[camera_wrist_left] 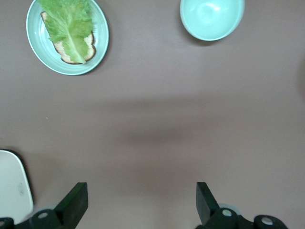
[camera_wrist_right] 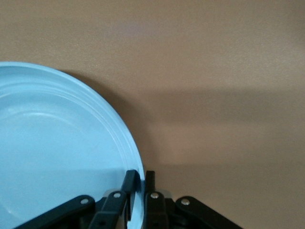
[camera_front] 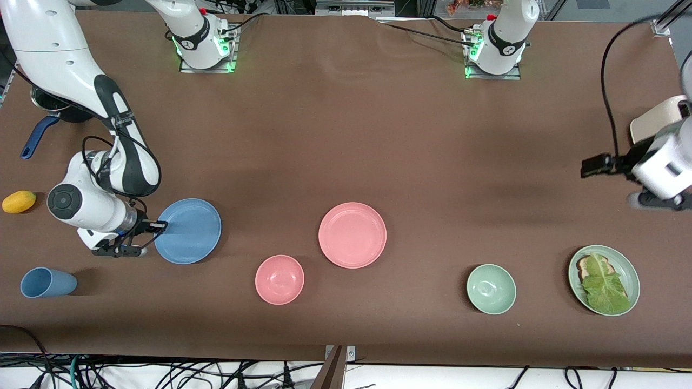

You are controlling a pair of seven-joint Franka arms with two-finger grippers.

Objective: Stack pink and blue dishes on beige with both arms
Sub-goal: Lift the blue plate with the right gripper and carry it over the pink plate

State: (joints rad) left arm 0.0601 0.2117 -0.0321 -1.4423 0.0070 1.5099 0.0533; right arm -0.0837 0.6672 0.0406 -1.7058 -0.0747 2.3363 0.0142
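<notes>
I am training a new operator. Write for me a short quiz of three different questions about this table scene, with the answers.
1. True or false: the right gripper is shut on the rim of the blue plate.
2. Which dish lies nearest the pink plate? A) green bowl B) pink bowl C) blue cup
3. Fill in: the left gripper hangs with fingers ____ over bare table, beside the beige plate.

Key: 1 true; 2 B; 3 open.
</notes>
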